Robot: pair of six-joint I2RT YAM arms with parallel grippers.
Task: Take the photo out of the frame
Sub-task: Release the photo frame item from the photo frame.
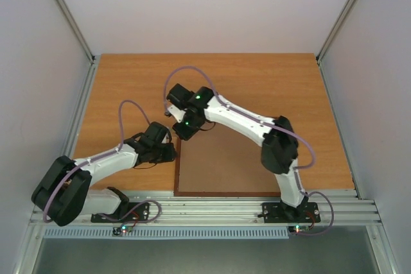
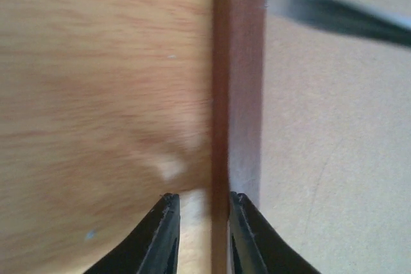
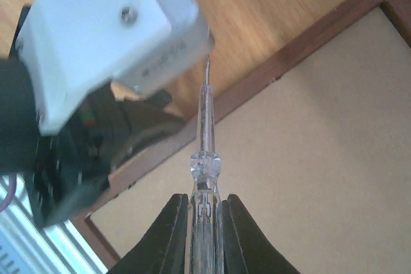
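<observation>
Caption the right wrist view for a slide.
Right gripper shut on a clear screwdriver, shaft aimed at the rim of the frame, hardboard back facing up.

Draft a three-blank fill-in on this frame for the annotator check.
1. The frame lies face ___ on the table, hardboard back up.
2. The right gripper is shut on a clear-handled ___.
3. In the top view, the left gripper sits at the frame's ___ edge.
Missing words: down; screwdriver; left.
</observation>
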